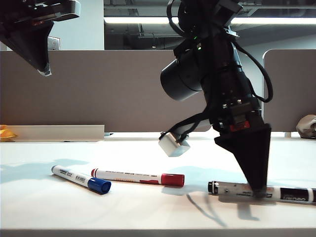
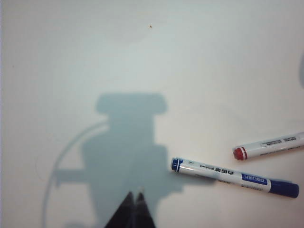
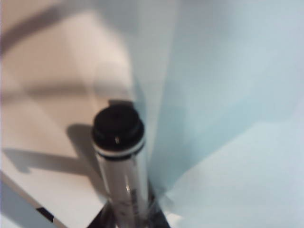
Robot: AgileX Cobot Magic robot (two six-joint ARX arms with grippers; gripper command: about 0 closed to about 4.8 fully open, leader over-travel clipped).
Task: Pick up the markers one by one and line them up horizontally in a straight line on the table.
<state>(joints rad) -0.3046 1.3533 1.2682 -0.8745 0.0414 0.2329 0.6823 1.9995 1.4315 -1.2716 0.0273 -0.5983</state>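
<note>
Three markers are lying on the white table (image 1: pixel 44 207): one blue-capped marker (image 1: pixel 81 178) at about eight o'clock in the exterior view, one red-capped marker (image 1: pixel 138 177) just beside it toward the centre, and one black-capped marker (image 1: pixel 261 192) well apart at about four o'clock. Blue and red are angling toward each other, their ends nearly meeting, so they are not yet forming a straight line.

Two end effectors are showing. The right end effector (image 1: pixel 257 190) is pointing down onto the black marker's barrel, its jaws opening around it; the right wrist view is showing the barrel running out from between the fingers, black end (image 3: pixel 118 127) outward. The left end effector (image 1: pixel 44 71) is hanging high at ten o'clock, jaws pressed together and carrying nothing; its wrist view is looking down on the blue marker (image 2: pixel 235 177) and red marker (image 2: pixel 268 146).

Likely trouble: the round barrel is slick, so a loose pinch could let it roll or swivel during a lift. Setting it down skewed, or nudging the red marker while placing, would be spoiling the line.
</note>
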